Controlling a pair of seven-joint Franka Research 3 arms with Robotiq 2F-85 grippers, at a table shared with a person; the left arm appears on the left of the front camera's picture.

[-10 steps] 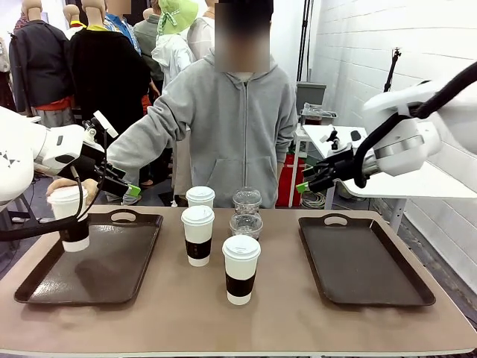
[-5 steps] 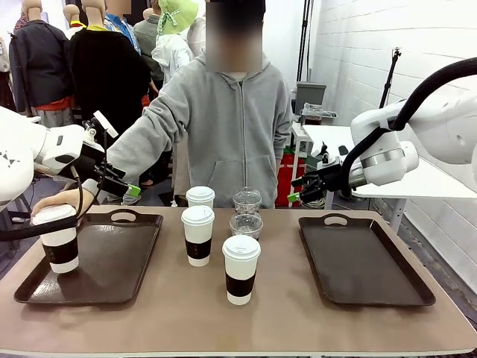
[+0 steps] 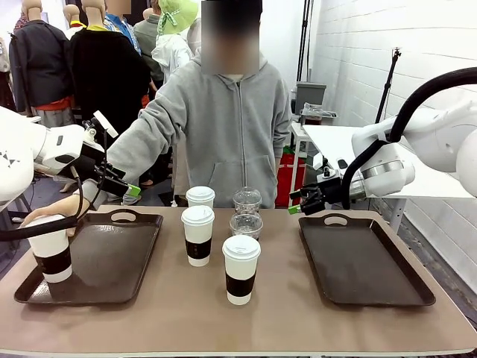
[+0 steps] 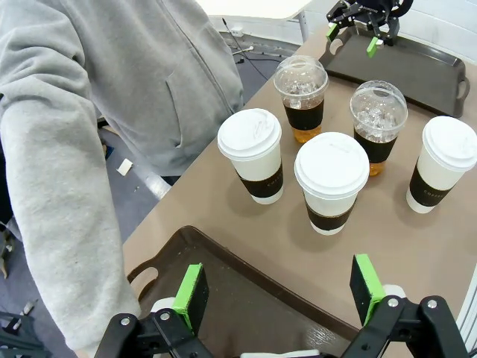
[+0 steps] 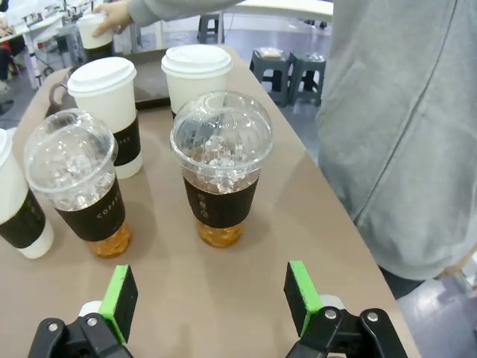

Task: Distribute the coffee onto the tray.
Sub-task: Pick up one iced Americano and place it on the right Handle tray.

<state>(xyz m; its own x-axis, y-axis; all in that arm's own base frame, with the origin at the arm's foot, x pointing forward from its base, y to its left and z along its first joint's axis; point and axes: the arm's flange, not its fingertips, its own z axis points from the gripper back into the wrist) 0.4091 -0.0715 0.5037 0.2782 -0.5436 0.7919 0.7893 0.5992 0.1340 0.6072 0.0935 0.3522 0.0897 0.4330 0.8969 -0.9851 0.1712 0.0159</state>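
Observation:
A person's hand [image 3: 56, 206] holds one sleeved white cup [image 3: 51, 250] at the left side of the left tray [image 3: 112, 261]. Three more white cups [image 3: 198, 235] [image 3: 241, 268] [image 3: 200, 197] and two clear dome-lidded cups [image 3: 247, 200] [image 3: 245, 224] stand at mid-table. My left gripper [image 3: 127, 192] [image 4: 279, 294] hangs open above that tray's far rim, holding nothing. My right gripper [image 3: 298, 201] [image 5: 211, 298] is open, low over the table, facing the nearer clear cup [image 5: 221, 164] with a gap between them.
The right tray [image 3: 365, 261] lies bare at the right. The person in a grey hoodie [image 3: 231, 127] stands at the far edge, one arm stretched over the left side. A white side table [image 3: 417, 179] stands behind my right arm.
The person lowered the white cup and shifted it left on the left tray. My right gripper came down and left toward the clear cups. My left gripper stayed put.

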